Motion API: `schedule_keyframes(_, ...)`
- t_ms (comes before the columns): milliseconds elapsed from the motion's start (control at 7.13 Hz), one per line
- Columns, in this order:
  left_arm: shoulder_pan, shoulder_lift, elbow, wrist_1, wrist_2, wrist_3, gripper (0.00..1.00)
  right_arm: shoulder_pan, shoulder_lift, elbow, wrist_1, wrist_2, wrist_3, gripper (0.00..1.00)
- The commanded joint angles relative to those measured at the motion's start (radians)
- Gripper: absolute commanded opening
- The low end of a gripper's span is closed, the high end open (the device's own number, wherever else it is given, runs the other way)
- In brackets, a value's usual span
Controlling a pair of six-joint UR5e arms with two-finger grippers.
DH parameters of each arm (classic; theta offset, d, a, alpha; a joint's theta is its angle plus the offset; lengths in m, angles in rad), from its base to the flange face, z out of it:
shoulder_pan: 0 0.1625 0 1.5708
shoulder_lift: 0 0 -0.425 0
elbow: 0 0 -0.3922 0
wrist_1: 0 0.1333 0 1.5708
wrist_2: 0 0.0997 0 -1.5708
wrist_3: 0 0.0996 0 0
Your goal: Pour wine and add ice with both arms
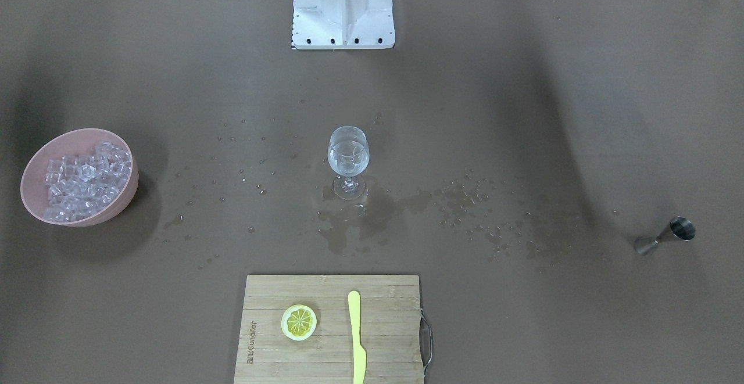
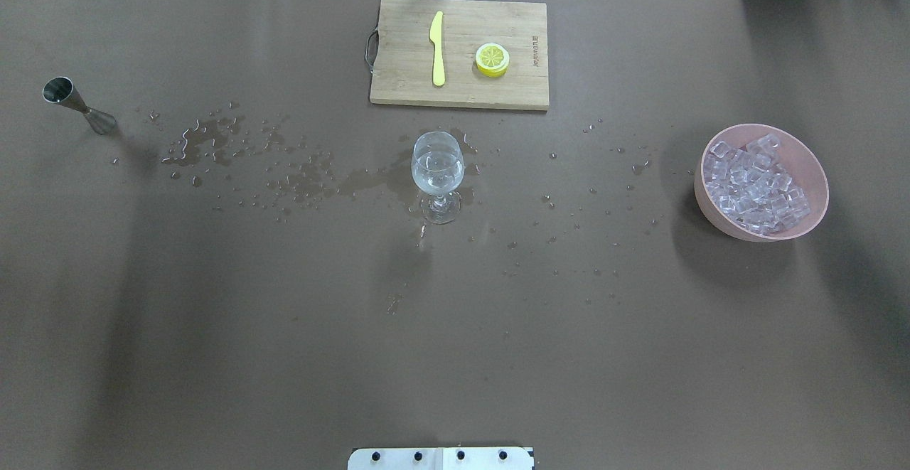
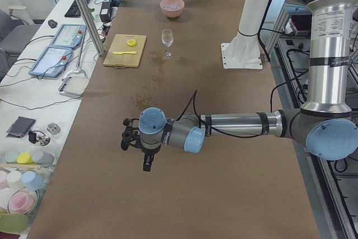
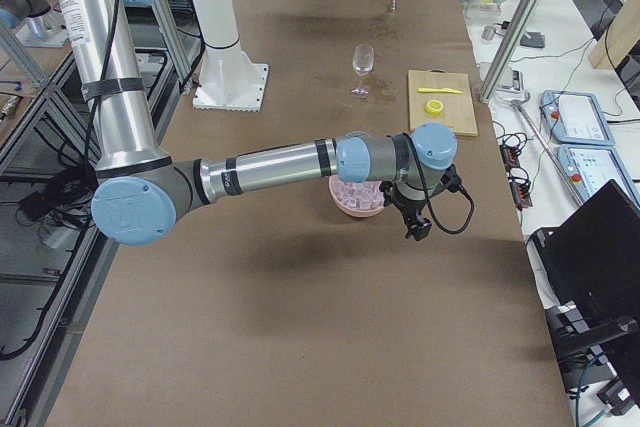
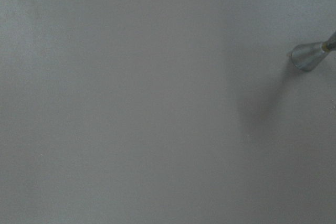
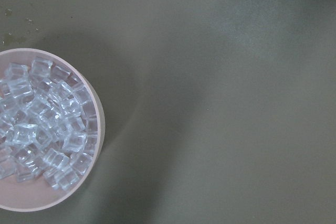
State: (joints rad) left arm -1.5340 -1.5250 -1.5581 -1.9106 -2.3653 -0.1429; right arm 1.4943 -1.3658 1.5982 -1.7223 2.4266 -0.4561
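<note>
Wine point(image 1: 347, 169), clear as water, sits low in the stemmed glass point(image 1: 349, 140) that you see upright at the middle of the brown surface point(image 1: 523, 82) in the front-facing view, with spilt drops and wet patches point(image 1: 378, 207) around it. The ice point(image 1: 81, 178) fills the pink bowl point(image 1: 129, 189) well off to that view's left, and a steel jigger point(image 1: 664, 236) stands far to its right. Nearest that camera, a wooden board point(image 1: 325, 361) carries a lemon slice point(image 1: 299, 322) and a yellow knife point(image 1: 356, 337); its burnt-in lettering is too small for you to read. Overhead gives you the same layout turned half round. Only the side views show you the claws. From the left end, the left claw point(image 3: 146, 166) hangs pointing down over bare surface. From the right end, the right claw point(image 4: 415, 230) hangs near the bowl. You cannot tell from either view how far the fingers are parted, but both claws hold nothing. The printed label point(image 3: 330, 26) on the left arm point(image 3: 235, 124) is unreadable. The left wrist camera catches one cone of the jigger at its right edge; the right wrist camera looks straight down on the bowl of cubes at its left edge.
</note>
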Motion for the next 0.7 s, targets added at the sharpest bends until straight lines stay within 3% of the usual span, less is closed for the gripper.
schedule_keyframes(0, 0.000, -0.007, -0.008, -0.005, -0.005, -0.004, 0.98, 0.000, -0.001, 0.002, 0.001, 0.000, 0.002, 1.00)
schedule_keyframes(281, 0.000, -0.001, -0.019, -0.005, -0.005, 0.002, 0.98, 0.000, -0.001, 0.000, 0.001, 0.000, 0.004, 1.00)
schedule_keyframes(561, 0.000, 0.008, 0.016, -0.103, -0.009, -0.001, 0.98, 0.000, -0.002, 0.000, 0.001, 0.002, 0.004, 1.00)
